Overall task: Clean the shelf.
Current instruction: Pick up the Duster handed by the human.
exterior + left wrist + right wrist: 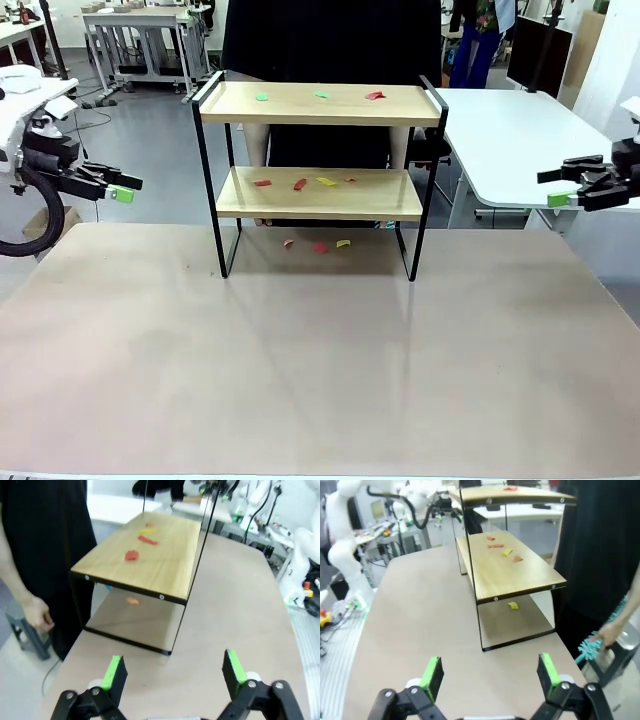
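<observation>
The shelf [320, 190] is a two-tier rack of light wooden boards in a thin black frame, standing at the table's far middle. Small green and red scraps [320, 95] lie on its top board. Red and yellow scraps [300, 183] lie on the lower board [150, 555], and a few more lie on the table beneath it [318, 245]. My left gripper [125, 190] hovers open at the left edge, well apart from the shelf. My right gripper [560, 190] hovers open at the right edge. In the wrist views, both the left gripper [174, 672] and right gripper [490, 672] stand wide with nothing between the fingers.
A person in black [330, 40] stands behind the shelf, one hand [37, 612] hanging down, the other holding a teal duster [600, 640]. A white table [520, 140] stands at the right. The brown tabletop [320, 360] stretches in front of the shelf.
</observation>
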Robot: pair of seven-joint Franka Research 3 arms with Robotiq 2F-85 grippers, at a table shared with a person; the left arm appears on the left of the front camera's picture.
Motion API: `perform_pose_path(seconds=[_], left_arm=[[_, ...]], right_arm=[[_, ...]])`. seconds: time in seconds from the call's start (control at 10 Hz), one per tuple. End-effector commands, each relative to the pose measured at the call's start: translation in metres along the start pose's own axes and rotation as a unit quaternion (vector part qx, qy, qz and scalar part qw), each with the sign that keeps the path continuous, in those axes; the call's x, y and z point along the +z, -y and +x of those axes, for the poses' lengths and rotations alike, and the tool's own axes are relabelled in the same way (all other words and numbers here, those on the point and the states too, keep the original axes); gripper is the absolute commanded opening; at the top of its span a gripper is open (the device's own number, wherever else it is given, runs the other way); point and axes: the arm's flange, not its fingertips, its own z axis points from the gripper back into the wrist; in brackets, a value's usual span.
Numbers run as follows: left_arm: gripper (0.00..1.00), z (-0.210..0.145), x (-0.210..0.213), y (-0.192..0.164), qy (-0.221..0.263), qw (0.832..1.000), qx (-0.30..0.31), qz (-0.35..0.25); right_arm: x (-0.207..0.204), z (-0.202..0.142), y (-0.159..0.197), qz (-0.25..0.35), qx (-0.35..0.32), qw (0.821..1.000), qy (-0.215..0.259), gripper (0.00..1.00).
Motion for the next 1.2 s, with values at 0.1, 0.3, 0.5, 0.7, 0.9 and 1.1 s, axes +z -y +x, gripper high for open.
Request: perform_pose_path(seconds=[0.1, 0.3, 0.5, 0.7, 0.9, 1.1], left_arm=[[1.0, -0.014, 0.003, -0.021, 0.075, 0.996, -0.055, -0.019], [1.0, -0.032, -0.004, -0.04, 0.108, 0.991, -0.07, -0.026], [1.0, -0.04, -0.01, -0.05, 0.124, 0.988, -0.086, -0.03], [1.0, -0.044, -0.007, -0.056, 0.135, 0.986, -0.09, -0.021], [1.0, -0.045, 0.001, -0.059, 0.151, 0.984, -0.093, -0.015], [1.0, -0.043, 0.01, -0.059, 0.168, 0.981, -0.094, -0.015]], right_arm=[[0.015, -0.025, 0.043, 0.006, 0.052, 0.998, 0.04, 1.0], [0.019, -0.046, 0.057, 0.004, 0.062, 0.995, 0.079, 1.0], [0.02, -0.057, 0.068, -0.003, 0.058, 0.991, 0.117, 1.0], [0.019, -0.063, 0.07, -0.013, 0.052, 0.99, 0.133, 1.0], [0.02, -0.063, 0.071, -0.017, 0.055, 0.988, 0.144, 1.0], [0.023, -0.062, 0.073, -0.023, 0.053, 0.986, 0.158, 1.0]])
